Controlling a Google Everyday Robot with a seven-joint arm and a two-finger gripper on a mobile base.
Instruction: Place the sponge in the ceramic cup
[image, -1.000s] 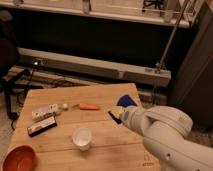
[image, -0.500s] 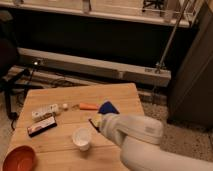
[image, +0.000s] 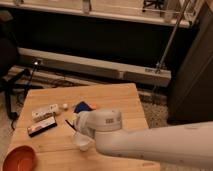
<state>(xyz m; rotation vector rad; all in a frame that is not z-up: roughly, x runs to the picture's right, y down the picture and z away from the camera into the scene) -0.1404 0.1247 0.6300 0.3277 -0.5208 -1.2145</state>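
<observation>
The pale sponge (image: 81, 106) sits at the tip of my gripper (image: 78, 119), which is shut on it above the middle of the wooden table (image: 120, 97). Directly below the gripper, toward the table's front, stands the small white ceramic cup (image: 83, 143), its upper part hidden by the wrist. My thick white arm (image: 150, 142) comes in from the lower right and covers the table's front right part.
An orange-red bowl (image: 20, 159) sits at the front left corner. A black-and-red flat box (image: 41, 126) and a white bottle (image: 45, 111) lie on the left. The bottle's white cap (image: 65, 106) and an orange object (image: 92, 106) lie near the sponge.
The gripper has carried the sponge leftward across the table, from its right side to a spot over the cup. The arm now hides part of the cup.
</observation>
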